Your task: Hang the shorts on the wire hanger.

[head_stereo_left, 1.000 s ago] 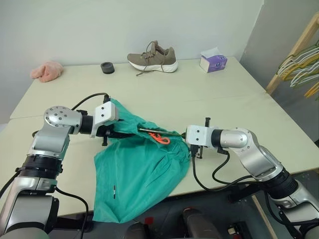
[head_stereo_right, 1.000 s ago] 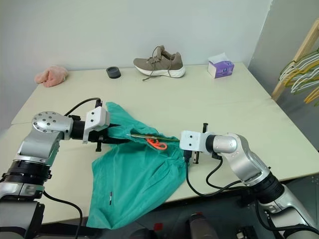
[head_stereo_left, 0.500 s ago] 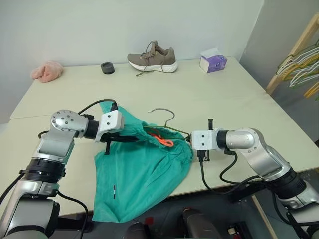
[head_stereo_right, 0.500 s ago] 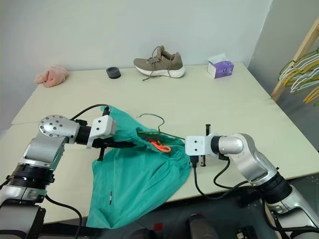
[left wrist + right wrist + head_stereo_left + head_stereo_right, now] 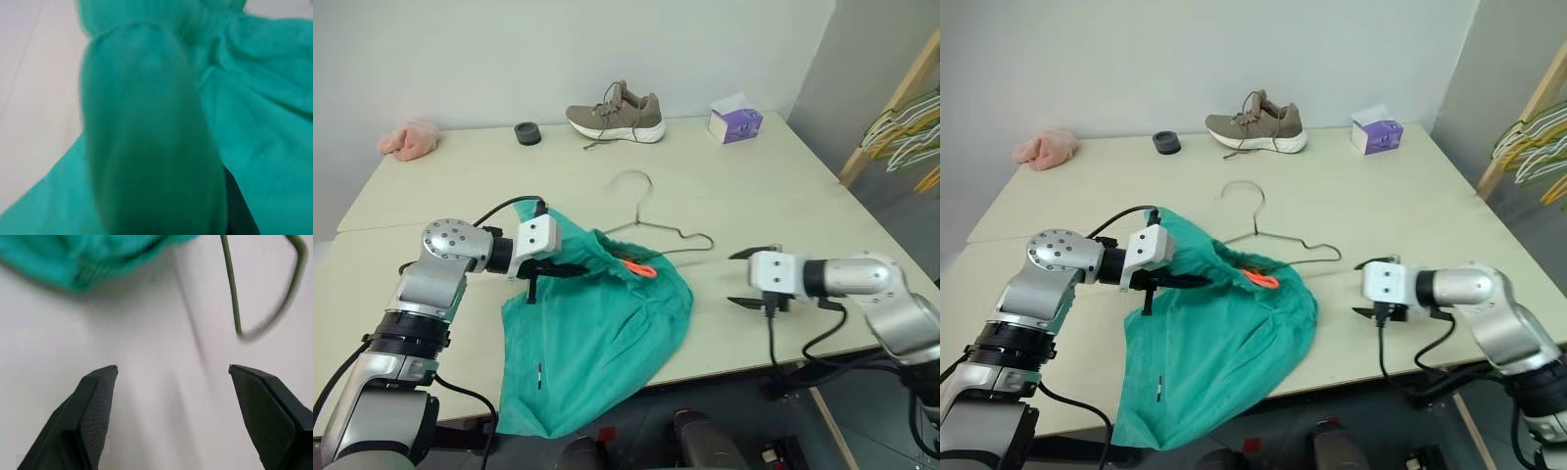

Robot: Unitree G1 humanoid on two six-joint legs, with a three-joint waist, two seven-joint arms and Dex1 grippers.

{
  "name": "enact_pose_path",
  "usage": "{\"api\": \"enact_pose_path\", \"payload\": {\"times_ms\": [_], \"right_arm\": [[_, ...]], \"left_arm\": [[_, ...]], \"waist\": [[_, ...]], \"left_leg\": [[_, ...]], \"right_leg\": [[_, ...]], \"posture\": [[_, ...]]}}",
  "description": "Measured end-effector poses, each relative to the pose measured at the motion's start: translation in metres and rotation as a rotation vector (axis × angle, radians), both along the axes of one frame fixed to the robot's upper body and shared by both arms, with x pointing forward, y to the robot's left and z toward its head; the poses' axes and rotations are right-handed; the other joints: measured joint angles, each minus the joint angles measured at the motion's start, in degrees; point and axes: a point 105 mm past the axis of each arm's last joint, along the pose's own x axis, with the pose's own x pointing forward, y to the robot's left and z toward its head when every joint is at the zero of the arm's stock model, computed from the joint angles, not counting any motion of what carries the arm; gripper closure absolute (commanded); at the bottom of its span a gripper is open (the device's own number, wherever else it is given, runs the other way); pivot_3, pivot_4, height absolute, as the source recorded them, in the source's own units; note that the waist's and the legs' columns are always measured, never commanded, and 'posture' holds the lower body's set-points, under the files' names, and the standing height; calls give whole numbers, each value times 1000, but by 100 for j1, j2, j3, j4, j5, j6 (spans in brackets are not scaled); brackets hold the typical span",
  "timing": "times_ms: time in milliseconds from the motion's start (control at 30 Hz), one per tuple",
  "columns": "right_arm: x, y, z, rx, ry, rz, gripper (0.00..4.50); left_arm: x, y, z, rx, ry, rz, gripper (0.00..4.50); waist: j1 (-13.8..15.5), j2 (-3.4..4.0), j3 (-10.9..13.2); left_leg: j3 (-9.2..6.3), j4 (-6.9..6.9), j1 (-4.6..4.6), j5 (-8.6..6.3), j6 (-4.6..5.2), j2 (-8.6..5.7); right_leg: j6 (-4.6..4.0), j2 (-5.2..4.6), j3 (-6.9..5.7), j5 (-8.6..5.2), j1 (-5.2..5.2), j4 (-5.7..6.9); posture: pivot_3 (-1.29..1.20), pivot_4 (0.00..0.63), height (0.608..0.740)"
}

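Note:
The teal shorts (image 5: 597,318) lie bunched on the table (image 5: 773,186), with one leg hanging over its near edge. An orange cord (image 5: 641,269) shows at the waistband. My left gripper (image 5: 564,267) is shut on the gathered waistband, and green fabric (image 5: 146,147) covers its wrist view. The wire hanger (image 5: 658,223) stands up off the table just beyond the shorts, hook (image 5: 631,177) pointing away, its near-left part tucked under the waistband. My right gripper (image 5: 745,278) stands open and holds nothing, to the right of the shorts. Its wrist view has the hanger's corner (image 5: 234,308) beyond the open gripper (image 5: 172,367).
A grey shoe (image 5: 613,111), a black ring (image 5: 527,133), a pink cloth lump (image 5: 409,139) and a purple tissue box (image 5: 736,123) line the table's far side. A wooden rack with several coloured hangers (image 5: 901,127) stands off the table's right edge.
My right gripper opened, let go of the hanger's right end and swung to the right. The hanger stayed up off the table. The left gripper kept its hold.

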Motion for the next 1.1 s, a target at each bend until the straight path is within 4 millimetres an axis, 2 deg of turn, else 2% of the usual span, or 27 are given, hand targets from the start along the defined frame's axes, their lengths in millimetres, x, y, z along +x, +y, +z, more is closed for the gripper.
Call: {"api": "enact_pose_path", "payload": {"times_ms": [67, 133, 267, 333, 433, 633, 900, 1000, 1100], "right_arm": [[-8, -8, -3, 58, 53, -66, 579], [-8, -7, -7, 134, 56, -154, 579], [-11, 9, -6, 360, 108, -261, 579], [-17, 20, -4, 515, 200, -329, 579], [-26, 43, -8, 646, 333, -374, 579], [-25, 76, -23, 728, 468, -453, 579], [-16, 102, -46, 729, 555, -511, 579], [-13, 111, -56, 756, 608, -559, 1160], [-9, 117, -60, 780, 637, -591, 2226]], "left_arm": [[2, 1, -1, -1, -8, 18, 4500], [4, 2, -1, -2, -13, 31, 4500], [6, -2, -2, -18, -26, 35, 4500], [9, -5, 0, -42, -38, 47, 4500], [13, -10, 6, -101, -40, 64, 4500], [13, -8, 13, -141, -39, 77, 4500], [12, -10, 17, -146, -43, 75, 4500], [12, -10, 18, -149, -46, 78, 4500], [12, -10, 18, -155, -42, 83, 4500]], "waist": [[-6, 0, 0], [-33, 0, 0], [-86, 0, 0], [-109, -1, -1], [-134, -1, -1], [-145, 0, 0], [-142, -1, -1], [-141, -1, -1], [-140, -1, -1]], "left_leg": [[1, 0, 8, 0, 0, 0], [3, 0, 15, 0, 0, 1], [0, -1, 16, 0, -1, 0], [-2, 0, 13, 0, -1, 2], [-2, 0, 13, 0, -1, 1], [-3, -2, 11, 0, -1, 0], [-3, -2, 8, 0, 0, -2], [-4, -3, 7, 0, 0, -1], [-4, -3, 7, 0, 0, -1]], "right_leg": [[1, 0, 2, -1, 5, 5], [15, 0, 6, -9, 7, 10], [20, 4, 4, -12, 6, 20], [20, 2, 3, -12, 6, 21], [19, -3, 3, -12, 6, 22], [19, -1, 3, -12, 1, 22], [20, 2, 3, -12, 1, 20], [19, 2, 2, -12, 1, 20], [19, 2, 3, -12, -1, 20]], "posture": [[-231, 92, 740], [-233, 93, 740], [-238, 94, 740], [-242, 94, 740], [-237, 94, 740], [-218, 91, 740], [-201, 89, 740], [-196, 86, 740], [-191, 85, 740]]}}
